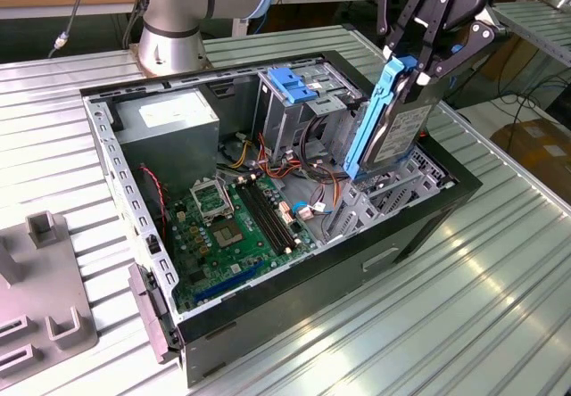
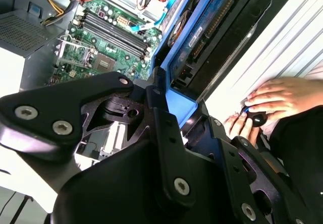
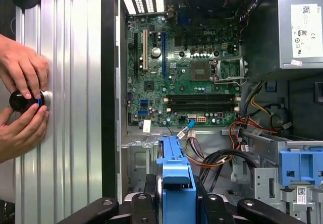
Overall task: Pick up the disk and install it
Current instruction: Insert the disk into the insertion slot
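Clock positions are from the case centre in the exterior view.

Black PC case [image 1: 312, 298] lies on its side, panel off, on the ribbed metal table [image 1: 428, 325]. Inside:
- grey power supply [image 1: 169, 119] with white sticker at 10 o'clock
- green motherboard [image 1: 236, 226] flat on the case floor at 7 o'clock, bare CPU socket [image 1: 212, 202], black RAM slots [image 1: 268, 213] beside it
- metal drive cage [image 1: 303, 111] at 12 o'clock, blue handle [image 1: 290, 84] on top
- red/yellow/orange cables [image 1: 245, 155] between supply and cage

Outside the case: grey fixture block [image 1: 45, 298] on the table at 8 o'clock, cardboard box [image 1: 540, 146] off the table at 3 o'clock.
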`<state>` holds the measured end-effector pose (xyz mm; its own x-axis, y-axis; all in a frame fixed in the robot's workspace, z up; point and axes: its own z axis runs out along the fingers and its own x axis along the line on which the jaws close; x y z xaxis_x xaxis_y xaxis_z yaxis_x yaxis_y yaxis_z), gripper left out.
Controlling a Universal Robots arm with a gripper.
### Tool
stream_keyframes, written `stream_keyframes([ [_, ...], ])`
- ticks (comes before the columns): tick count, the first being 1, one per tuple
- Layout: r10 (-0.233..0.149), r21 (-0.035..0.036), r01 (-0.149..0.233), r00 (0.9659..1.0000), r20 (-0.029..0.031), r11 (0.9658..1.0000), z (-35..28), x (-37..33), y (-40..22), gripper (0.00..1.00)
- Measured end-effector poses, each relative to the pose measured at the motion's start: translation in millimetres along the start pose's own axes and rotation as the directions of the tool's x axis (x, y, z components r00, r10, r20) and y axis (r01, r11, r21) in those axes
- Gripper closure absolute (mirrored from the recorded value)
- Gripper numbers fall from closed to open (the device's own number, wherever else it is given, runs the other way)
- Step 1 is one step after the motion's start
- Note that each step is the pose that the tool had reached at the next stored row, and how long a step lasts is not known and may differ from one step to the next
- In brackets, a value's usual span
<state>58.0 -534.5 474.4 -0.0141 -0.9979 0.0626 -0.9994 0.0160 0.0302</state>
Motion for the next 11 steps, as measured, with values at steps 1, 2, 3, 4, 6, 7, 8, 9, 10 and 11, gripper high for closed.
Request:
stream_keyframes([
  [1,0.000,0.0000,0.000,1.0000,0.0000,1.0000,0.0,-0.1,-2.7,0.63],
  [2,-0.001,0.0001,0.001,1.0000,-0.0001,1.0000,0.1,-0.1,-3.3,0.63],
  [3,-0.001,0.0000,0.001,1.0000,-0.0003,1.0000,0.2,-0.1,-3.5,0.63],
  [4,-0.001,0.0001,0.001,1.0000,-0.0001,1.0000,0.5,-0.1,-4.5,0.63],
  [6,-0.004,0.0002,0.004,1.0000,0.0000,1.0000,1.8,-0.3,-6.6,0.63],
  [7,-0.005,0.0003,0.005,1.0000,-0.0001,1.0000,2.4,-0.2,-7.4,0.63],
  [8,-0.006,0.0004,0.006,1.0000,0.0000,1.0000,3.1,-0.3,-8.7,0.63],
  [9,-0.007,0.0004,0.007,1.0000,-0.0001,1.0000,3.8,-0.4,-10.1,0.63],
  [10,-0.008,0.0005,0.008,1.0000,-0.0003,1.0000,4.4,-0.4,-11.4,0.63],
  [11,-0.009,0.0005,0.009,1.0000,-0.0002,1.0000,5.3,-0.4,-12.5,0.63],
])
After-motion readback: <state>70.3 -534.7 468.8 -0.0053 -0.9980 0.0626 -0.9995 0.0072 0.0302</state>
